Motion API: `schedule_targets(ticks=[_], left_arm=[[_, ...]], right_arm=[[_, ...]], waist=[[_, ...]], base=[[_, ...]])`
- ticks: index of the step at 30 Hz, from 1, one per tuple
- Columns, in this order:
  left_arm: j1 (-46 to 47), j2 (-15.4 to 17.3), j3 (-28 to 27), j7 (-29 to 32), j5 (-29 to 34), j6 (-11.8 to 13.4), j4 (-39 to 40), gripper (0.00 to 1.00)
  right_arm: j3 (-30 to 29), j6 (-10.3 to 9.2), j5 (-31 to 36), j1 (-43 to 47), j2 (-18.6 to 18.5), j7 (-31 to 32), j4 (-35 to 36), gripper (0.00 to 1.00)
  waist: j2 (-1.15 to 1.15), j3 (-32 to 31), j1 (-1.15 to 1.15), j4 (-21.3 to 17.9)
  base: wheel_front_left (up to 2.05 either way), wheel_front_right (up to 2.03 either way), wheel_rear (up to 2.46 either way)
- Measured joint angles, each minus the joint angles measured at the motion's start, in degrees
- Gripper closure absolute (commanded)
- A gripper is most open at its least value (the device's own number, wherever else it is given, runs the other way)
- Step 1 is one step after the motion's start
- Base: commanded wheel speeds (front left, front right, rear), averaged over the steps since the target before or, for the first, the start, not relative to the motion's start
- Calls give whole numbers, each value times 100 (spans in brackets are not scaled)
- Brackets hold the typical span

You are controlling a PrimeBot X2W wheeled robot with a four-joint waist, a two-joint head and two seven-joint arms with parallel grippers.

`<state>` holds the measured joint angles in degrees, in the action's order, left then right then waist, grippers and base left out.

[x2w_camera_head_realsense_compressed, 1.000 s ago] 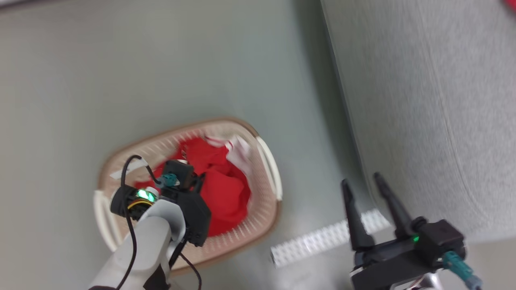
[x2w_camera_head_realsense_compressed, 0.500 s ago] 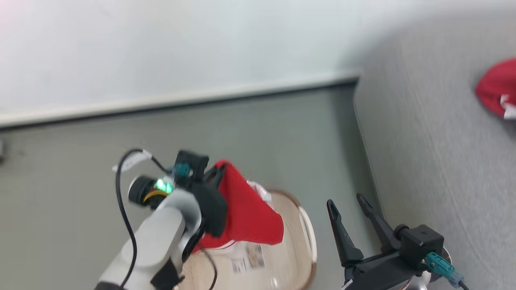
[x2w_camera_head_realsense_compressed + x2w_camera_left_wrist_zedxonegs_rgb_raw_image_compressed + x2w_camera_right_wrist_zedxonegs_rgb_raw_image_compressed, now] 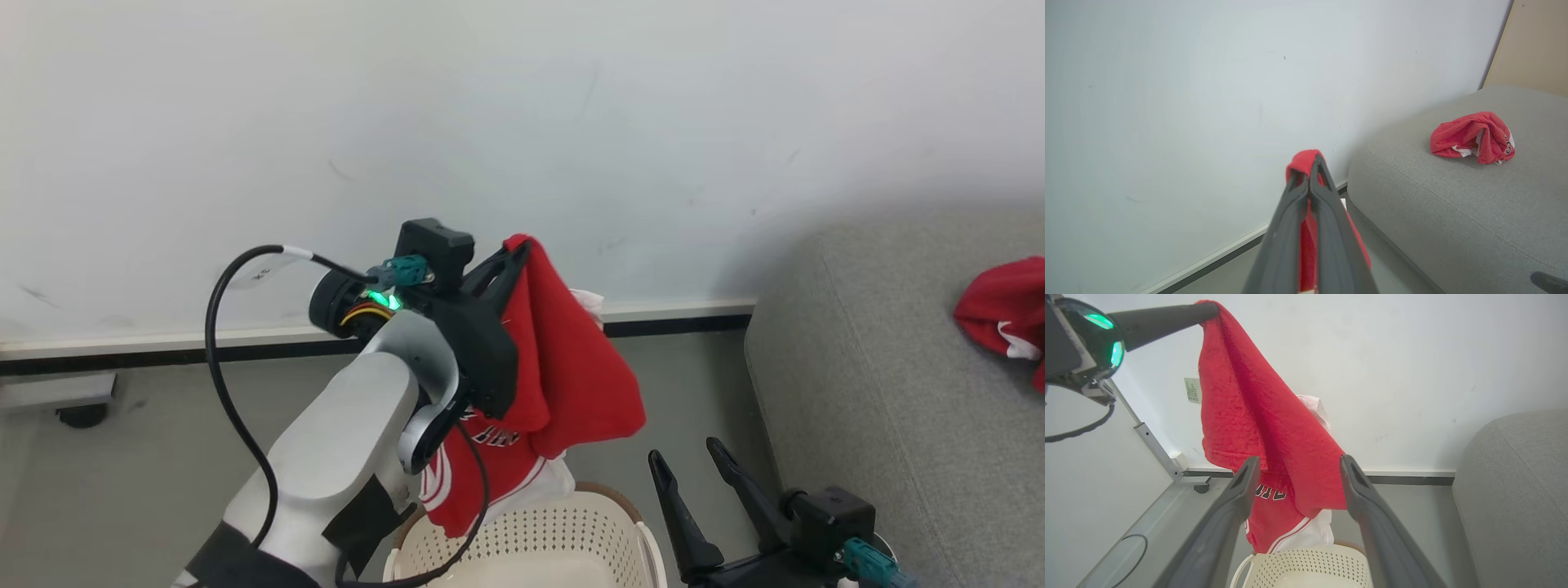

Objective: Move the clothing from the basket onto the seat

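A second ago my left hand (image 3: pixel 516 251) was down inside the basket (image 3: pixel 522 531) on the red pile. Now it is raised well above the basket, fingers pressed together on a fold of the red garment (image 3: pixel 563 359). The garment hangs straight down, its white-striped lower edge just over the basket rim. The head camera has tilted up too, so the wall now shows behind the basket. My right hand (image 3: pixel 684 452) waits just right of the basket, fingers spread and holding nothing. The seat (image 3: pixel 857 367) lies further right of the basket, with another red piece (image 3: pixel 1000 314) already on it. I judge the lift done and my right hand taking hold of the garment next.
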<state>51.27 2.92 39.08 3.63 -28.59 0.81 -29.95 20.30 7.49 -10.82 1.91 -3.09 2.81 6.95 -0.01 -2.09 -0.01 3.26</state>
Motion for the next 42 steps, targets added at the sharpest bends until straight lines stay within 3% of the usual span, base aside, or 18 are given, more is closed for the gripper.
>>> schedule_targets(ticks=[17,26,31,42], left_arm=[[-93,57,215,330,-182,140,579,100],[-101,56,360,528,-208,190,1115,100],[-161,57,467,705,-213,234,1490,100],[-185,53,665,995,-378,237,2379,100]], right_arm=[[102,0,30,-179,23,266,-272,0],[2,0,238,-947,-107,646,-1009,0],[40,0,235,-1262,-276,664,-1447,0],[126,0,167,-1558,-277,576,-2005,0]], waist=[[1,-135,2,-148],[2,-106,2,-105],[2,-96,2,20],[1,-75,2,223]], base=[[0,0,0],[0,0,0],[0,0,0],[0,0,0]])
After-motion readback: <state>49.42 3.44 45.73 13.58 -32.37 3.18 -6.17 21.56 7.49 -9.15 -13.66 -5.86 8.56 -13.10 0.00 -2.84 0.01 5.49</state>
